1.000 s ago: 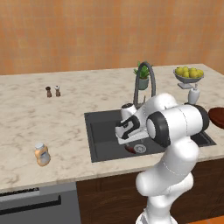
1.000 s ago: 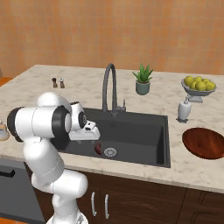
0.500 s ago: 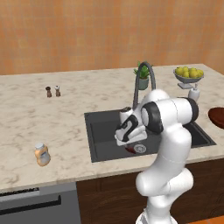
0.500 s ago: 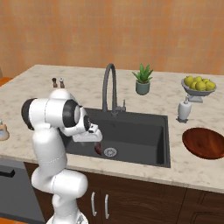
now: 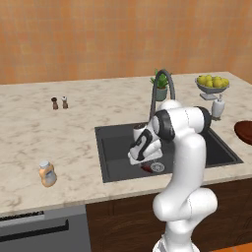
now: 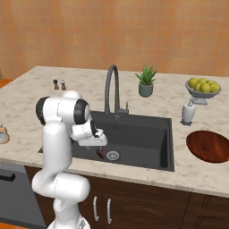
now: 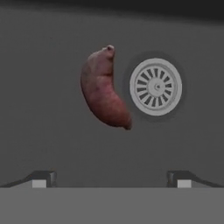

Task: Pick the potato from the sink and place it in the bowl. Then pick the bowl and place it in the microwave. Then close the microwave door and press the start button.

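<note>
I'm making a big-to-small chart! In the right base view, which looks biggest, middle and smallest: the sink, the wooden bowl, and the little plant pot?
Largest to smallest, as they look in the right base view:
1. The sink
2. The wooden bowl
3. The little plant pot
The plant stands farther back, so it may look a bit smaller than it is.

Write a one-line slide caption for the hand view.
Open gripper poised over the potato lying beside the drain on the sink floor.

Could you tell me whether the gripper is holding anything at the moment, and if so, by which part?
Nothing is held: the gripper is open above the potato.
</note>
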